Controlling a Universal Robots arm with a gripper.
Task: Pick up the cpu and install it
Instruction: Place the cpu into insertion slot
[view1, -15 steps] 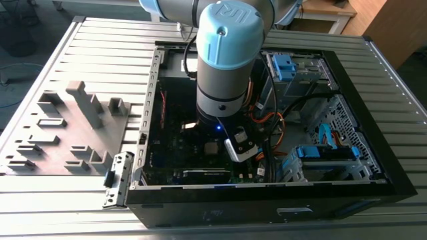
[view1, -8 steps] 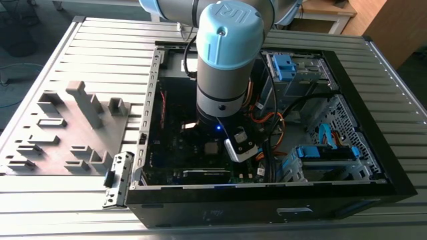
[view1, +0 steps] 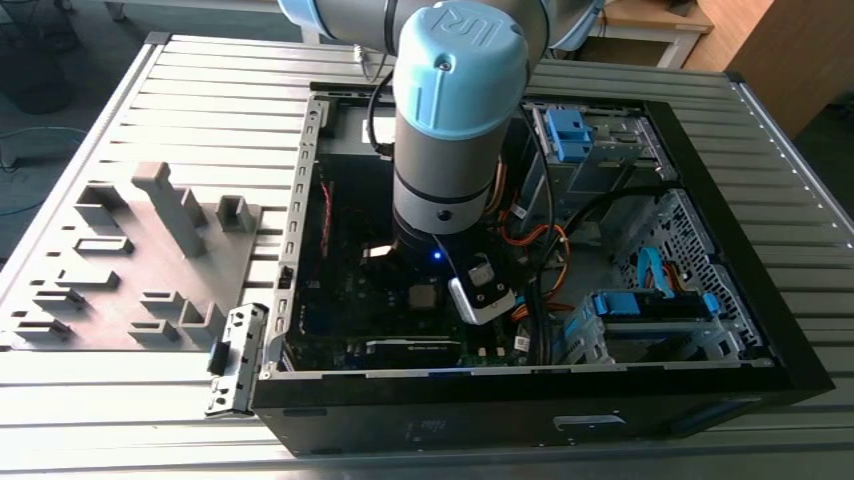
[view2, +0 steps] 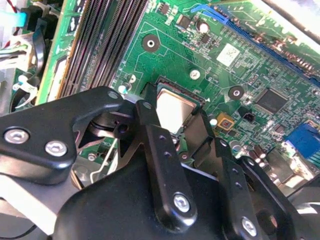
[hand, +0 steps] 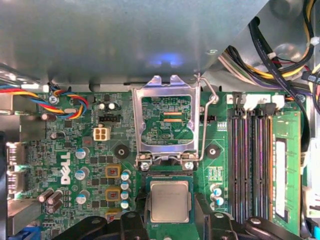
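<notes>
Here, cpu (hand: 170, 201) in PC (view1: 534, 412), slatted tbl (view1: 200, 90).

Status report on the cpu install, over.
Gripper low at the socket, around the cpu; grip unconfirmed. Cpu sitting in the socket. Flipped-up socket bracket stands open beside it.

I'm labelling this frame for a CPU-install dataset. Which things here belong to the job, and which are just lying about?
Job: cpu; gripper, close over it; socket bracket, standing open beside it.
Lying about: memory slots; coloured wires; grey fixture block outside the case.
</notes>
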